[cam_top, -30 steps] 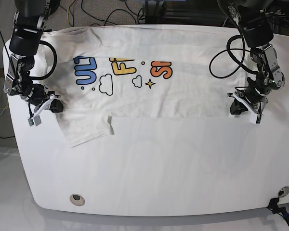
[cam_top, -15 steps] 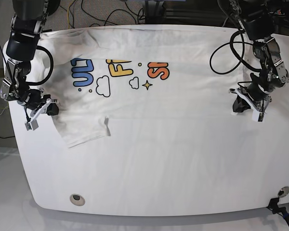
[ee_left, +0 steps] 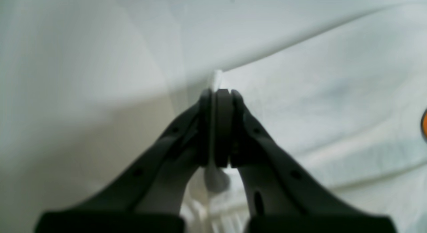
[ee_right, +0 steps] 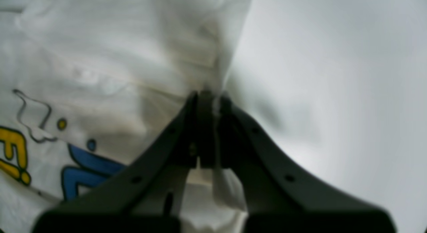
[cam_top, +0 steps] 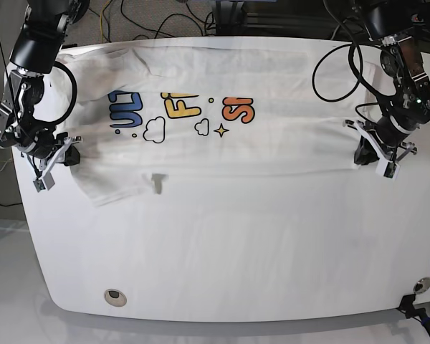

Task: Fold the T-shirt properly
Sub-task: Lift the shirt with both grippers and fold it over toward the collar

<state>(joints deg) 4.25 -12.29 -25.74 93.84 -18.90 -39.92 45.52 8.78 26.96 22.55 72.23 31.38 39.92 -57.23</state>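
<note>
The white T-shirt [cam_top: 222, 143] lies stretched across the far half of the table, its blue, yellow and orange print [cam_top: 179, 107] facing up. My left gripper [cam_top: 360, 153] is at the shirt's right edge in the base view. The left wrist view shows this gripper [ee_left: 218, 92] shut on a thin fold of the shirt's white cloth [ee_left: 317, 92]. My right gripper [cam_top: 68, 155] is at the shirt's left edge. In the right wrist view that gripper [ee_right: 208, 94] is shut on the shirt [ee_right: 100, 59] beside the blue letters [ee_right: 86, 169]. A sleeve [cam_top: 122, 188] spreads toward the near left.
The white table [cam_top: 236, 251] runs bare toward its front edge, with a round hole [cam_top: 114, 295] near the front left. Cables [cam_top: 158, 14] lie behind the table. A black connector [cam_top: 416, 308] sits at the front right corner.
Both grippers have risen, each keeping its hold. The shirt has been pulled flatter and wider, and its print and sleeve have barely shifted.
</note>
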